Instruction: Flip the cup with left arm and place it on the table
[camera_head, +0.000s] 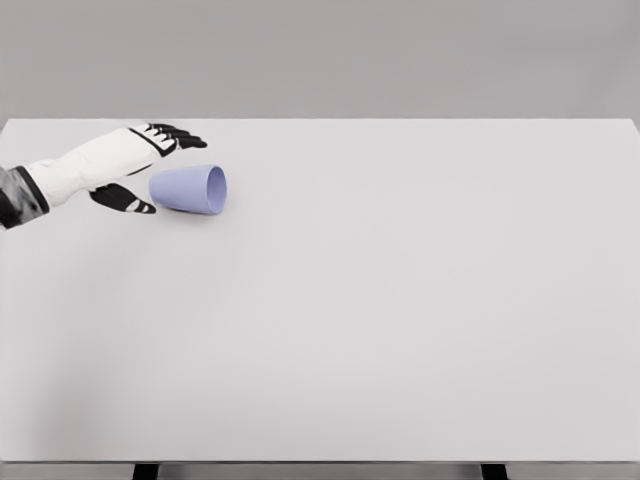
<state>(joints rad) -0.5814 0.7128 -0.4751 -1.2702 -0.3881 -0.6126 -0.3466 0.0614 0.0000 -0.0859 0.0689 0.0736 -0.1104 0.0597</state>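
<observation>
The left hand (140, 170) reaches in from nine o'clock, fingers spread wide around the base of the cup (189, 189), grasping nothing; actual contact cannot be told. The cup, smooth, matte lavender and tapered, lies on its side at ten o'clock on the plain white tabletop (380, 320), mouth toward three o'clock.

The cup (189, 189) looks like smooth matt plastic, pale lavender, without shine. The table (380, 320) has a smooth, matt light-grey top. At nine o'clock, the left hand (130, 170) shows hard white shells and black, slightly glossy fingers (180, 135).
</observation>
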